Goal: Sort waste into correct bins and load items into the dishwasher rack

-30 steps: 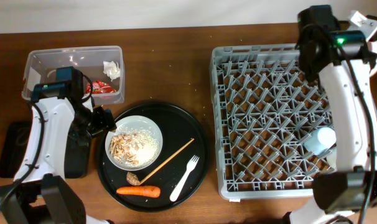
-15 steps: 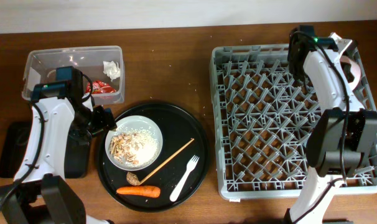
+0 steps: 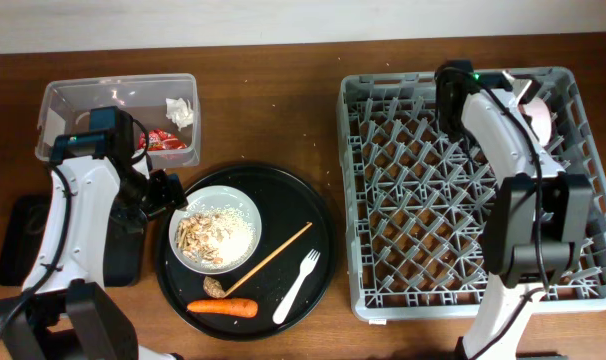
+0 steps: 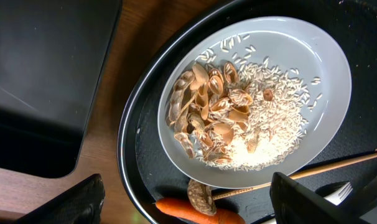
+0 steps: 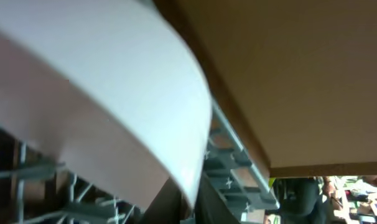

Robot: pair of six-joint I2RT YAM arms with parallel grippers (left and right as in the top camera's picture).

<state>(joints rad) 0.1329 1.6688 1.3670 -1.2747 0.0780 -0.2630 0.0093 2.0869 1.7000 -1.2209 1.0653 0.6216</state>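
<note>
The white plate (image 3: 245, 215) with beige nut shells (image 3: 198, 238) and rice sits on the round black tray (image 3: 313, 225). The carrot (image 3: 223, 307), brown lump (image 3: 214, 288), wooden stick (image 3: 273, 255) and white fork (image 3: 298, 285) lie beside it. My left gripper (image 3: 166, 193) is open and empty at the plate's left edge. In the left wrist view it (image 4: 191, 186) hangs over the shells (image 4: 204, 109), lump (image 4: 202, 198) and carrot (image 4: 238, 216). My right gripper (image 5: 191, 202) is shut on the rim of the pinkish bowl (image 5: 114, 93), held at the grey rack's (image 3: 423, 220) far right corner (image 3: 539, 108). No cups show.
The clear tub (image 3: 118, 90) at far left holds a red wrapper (image 3: 165, 141) and white tissue (image 3: 179, 110). The shallow black tray (image 3: 18, 240) lies under my left arm and also shows in the left wrist view (image 4: 45, 74). My right arm crosses the rack's right side.
My right arm has swung left along the rack's far edge, and the bowl now shows at the far right corner. The left arm has not moved.
</note>
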